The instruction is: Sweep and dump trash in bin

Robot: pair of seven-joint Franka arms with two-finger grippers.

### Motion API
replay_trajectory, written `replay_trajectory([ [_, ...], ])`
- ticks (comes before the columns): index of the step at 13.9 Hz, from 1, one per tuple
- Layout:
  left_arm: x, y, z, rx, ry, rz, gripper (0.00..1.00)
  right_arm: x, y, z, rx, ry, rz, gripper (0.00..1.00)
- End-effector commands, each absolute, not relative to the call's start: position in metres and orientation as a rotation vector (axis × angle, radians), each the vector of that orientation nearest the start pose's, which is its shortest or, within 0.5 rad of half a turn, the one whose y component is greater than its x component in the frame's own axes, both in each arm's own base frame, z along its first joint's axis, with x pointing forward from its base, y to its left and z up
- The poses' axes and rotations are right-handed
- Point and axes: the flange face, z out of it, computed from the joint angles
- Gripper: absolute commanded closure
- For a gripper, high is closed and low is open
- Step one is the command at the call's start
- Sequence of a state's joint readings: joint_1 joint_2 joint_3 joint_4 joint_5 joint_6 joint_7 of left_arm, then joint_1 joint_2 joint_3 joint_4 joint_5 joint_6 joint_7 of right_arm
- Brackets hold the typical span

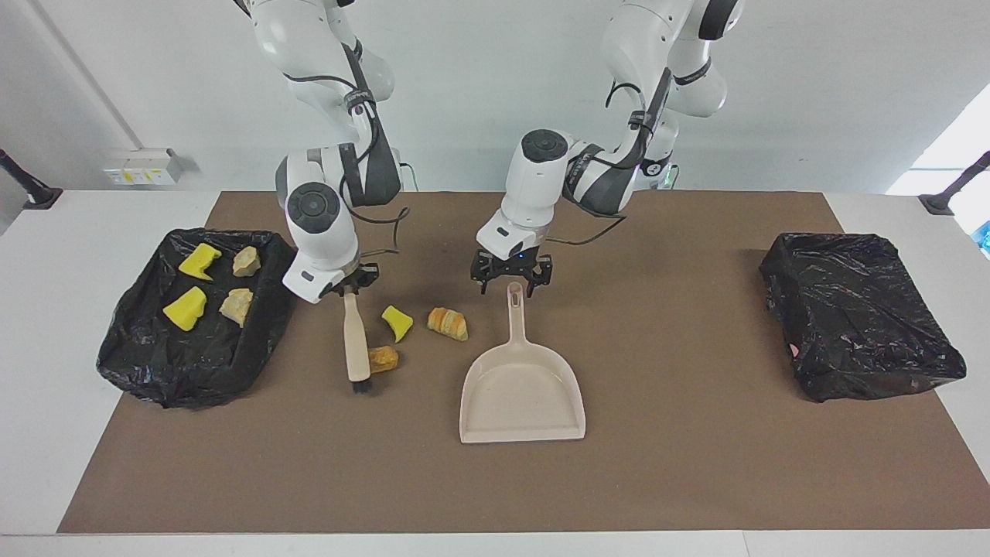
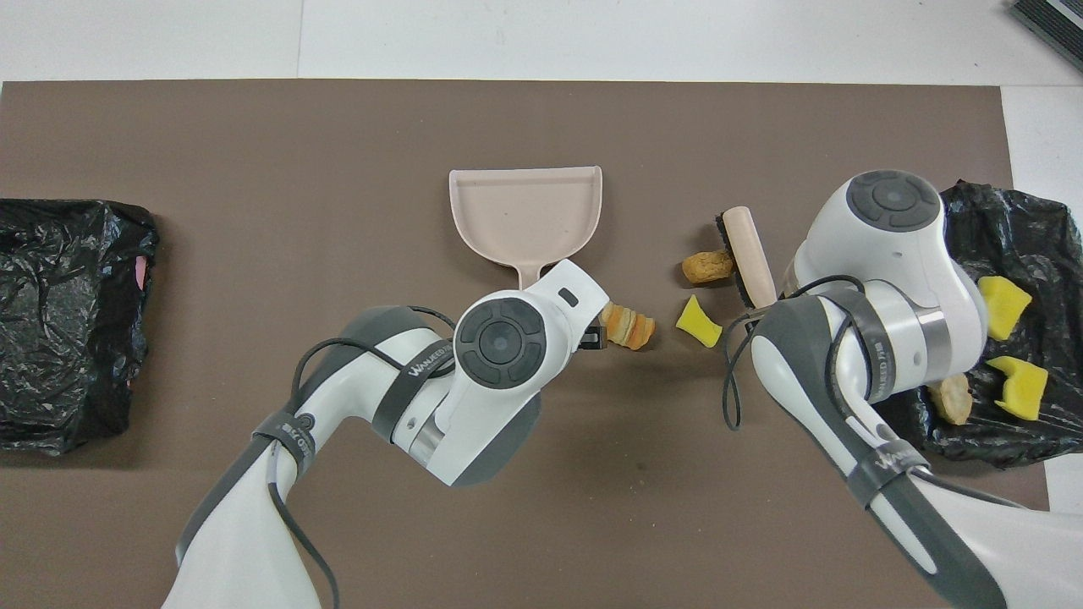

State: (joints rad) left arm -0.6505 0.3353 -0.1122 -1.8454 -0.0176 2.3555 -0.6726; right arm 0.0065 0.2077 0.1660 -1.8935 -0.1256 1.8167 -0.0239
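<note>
Brown mat (image 1: pixel 696 464) across the table, under both grippers.

Two black bag-lined bins. One bin with trash (image 1: pixel 139 363) just beside the right gripper (image 1: pixel 349 288), at the right arm's end of the table. Second bin (image 1: pixel 862 317) well apart from the left gripper (image 1: pixel 510 290), at the left arm's end.

Beige dustpan (image 1: pixel 522 394) flat on the mat, handle pointing toward the robots. Handle tip directly under the left gripper, whose fingers stand spread well above it. Contact with the handle: none.

Brush (image 1: pixel 356 340) with a pale wooden handle and dark bristles. Pinched at the top of the handle by the right gripper, fingers pressed onto it. Slants down from that gripper, bristles on the mat.

Trash, seven small bits:
- In the bin beside the right gripper: two bright yellow sponge wedges (image 1: pixel 199 261) (image 1: pixel 186 307) and two pale tan pastry pieces (image 1: pixel 247 261) (image 1: pixel 236 304).
- Striped tan-and-orange croissant piece (image 1: pixel 448 323) on the mat, beside the dustpan handle, near the left gripper.
- Loose yellow sponge wedge (image 1: pixel 397 322) on the mat between the two grippers, just beside the brush handle.
- Golden-brown bun (image 1: pixel 384 358) below the right gripper, touching the brush near its bristles, on the dustpan's side of it.
</note>
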Motion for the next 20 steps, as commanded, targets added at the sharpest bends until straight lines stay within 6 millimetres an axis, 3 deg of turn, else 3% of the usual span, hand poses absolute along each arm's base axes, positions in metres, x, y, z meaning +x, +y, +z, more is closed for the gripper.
replay_trajectory([
  [1, 0.474, -0.445, 0.353, -3.283, 0.119, -0.181, 0.0, 0.576, 0.068, 0.401, -3.135, -0.456, 0.444, 1.0],
  [3, 0.478, -0.443, 0.355, -3.287, 0.11, -0.195, 0.0, 0.577, 0.047, 0.397, -3.132, -0.444, 0.431, 1.0],
  [5, 0.48, -0.441, 0.355, -3.289, 0.103, -0.199, 0.04, 0.571, 0.046, 0.391, -3.148, -0.42, 0.391, 1.0],
  [6, 0.48, -0.441, 0.355, -3.288, 0.105, -0.198, 0.26, 0.564, 0.045, 0.385, -3.158, -0.394, 0.369, 1.0],
  [7, 0.479, -0.442, 0.353, -3.285, 0.113, -0.19, 0.61, 0.559, 0.046, 0.378, -3.159, -0.392, 0.374, 1.0],
  [8, 0.478, -0.441, 0.353, -3.282, 0.12, -0.189, 0.84, 0.556, 0.047, 0.374, -3.154, -0.397, 0.385, 1.0],
  [9, 0.479, -0.442, 0.354, -3.279, 0.145, -0.195, 1.0, 0.554, 0.047, 0.375, -3.153, -0.396, 0.388, 1.0],
  [16, 0.486, -0.425, 0.359, -3.227, 0.354, -0.173, 1.0, 0.539, 0.054, 0.368, -3.137, -0.351, 0.405, 1.0],
  [20, 0.484, -0.424, 0.356, -3.222, 0.354, -0.158, 1.0, 0.529, 0.068, 0.347, -3.112, -0.286, 0.375, 1.0],
])
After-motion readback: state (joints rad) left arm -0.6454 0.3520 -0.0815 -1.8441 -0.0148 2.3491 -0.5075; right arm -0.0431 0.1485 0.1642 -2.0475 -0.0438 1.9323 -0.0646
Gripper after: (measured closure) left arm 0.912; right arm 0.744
